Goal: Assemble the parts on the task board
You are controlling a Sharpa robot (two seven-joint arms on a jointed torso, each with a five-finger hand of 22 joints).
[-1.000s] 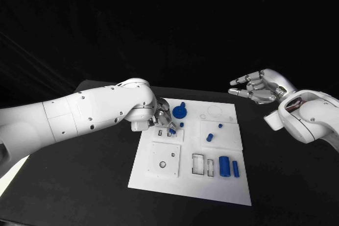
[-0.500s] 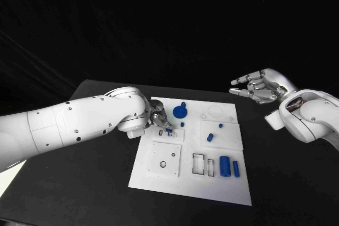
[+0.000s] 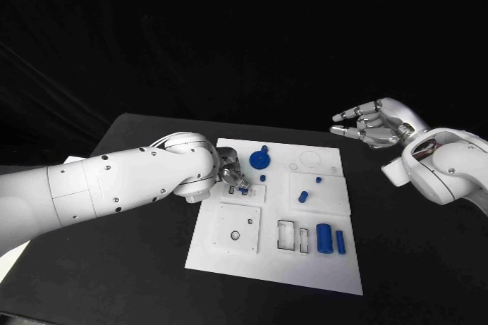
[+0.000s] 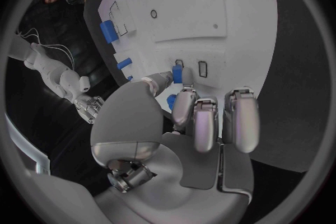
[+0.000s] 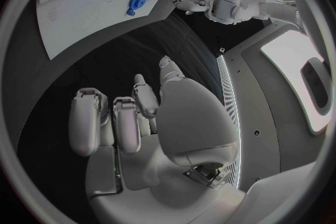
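Writing is unreadable on task board (image 3: pixel 266 253); left hand (image 3: pixel 230 175) pinches blue part (image 4: pixel 177 74).

The head camera looks down on the task board (image 3: pixel 274 212). Each wrist camera sits close behind its own hand; all three views share that board.

White task board (image 3: pixel 266 258) bearing scattered blue parts (image 3: pixel 324 238).

— What moved?
— The left hand (image 3: pixel 230 175) shifted only slightly over the task board (image 3: pixel 266 263), keeping its small blue part (image 4: pixel 177 74) above the slots by the board's far-left corner.
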